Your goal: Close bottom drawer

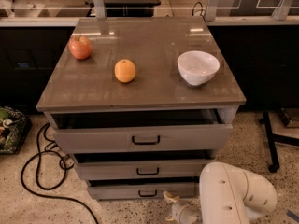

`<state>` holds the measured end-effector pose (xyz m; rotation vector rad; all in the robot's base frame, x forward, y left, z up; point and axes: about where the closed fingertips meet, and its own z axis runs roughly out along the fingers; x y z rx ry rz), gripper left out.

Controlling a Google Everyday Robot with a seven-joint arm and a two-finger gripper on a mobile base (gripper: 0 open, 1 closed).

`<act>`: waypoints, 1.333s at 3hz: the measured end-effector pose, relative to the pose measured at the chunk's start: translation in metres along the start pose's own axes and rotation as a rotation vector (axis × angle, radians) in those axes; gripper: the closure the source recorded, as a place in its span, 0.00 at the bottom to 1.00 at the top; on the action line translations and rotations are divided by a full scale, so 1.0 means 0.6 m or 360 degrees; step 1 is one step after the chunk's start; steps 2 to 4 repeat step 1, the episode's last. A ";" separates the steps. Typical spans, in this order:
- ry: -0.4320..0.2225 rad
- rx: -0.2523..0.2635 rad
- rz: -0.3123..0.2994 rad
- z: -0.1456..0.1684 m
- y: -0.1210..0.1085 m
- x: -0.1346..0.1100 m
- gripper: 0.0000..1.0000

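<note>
Bottom drawer point(117, 191) at the cabinet's point(149, 90) foot, pulled slightly out. Gripper point(174, 205) low at the floor point(56, 211), just near-right of its handle point(147, 193); fully open. On top: apple point(80, 47) far left, orange point(125, 71), white bowl point(198, 67) right; black cable point(29, 168) left.

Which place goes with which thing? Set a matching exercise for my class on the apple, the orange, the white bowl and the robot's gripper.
Things:
1. apple
2. orange
3. white bowl
4. gripper

Places:
A. low by the floor, just in front of the bottom drawer
B. right side of the cabinet top
C. back left of the cabinet top
D. near the middle of the cabinet top, left of the bowl

Pairs: 1-C, 2-D, 3-B, 4-A
</note>
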<state>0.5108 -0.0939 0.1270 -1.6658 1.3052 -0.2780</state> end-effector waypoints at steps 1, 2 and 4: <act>0.0000 0.0000 0.0000 0.000 0.000 0.000 0.00; 0.0000 0.0000 0.0000 0.000 0.000 0.000 0.00; 0.0000 0.0000 0.0000 0.000 0.000 0.000 0.00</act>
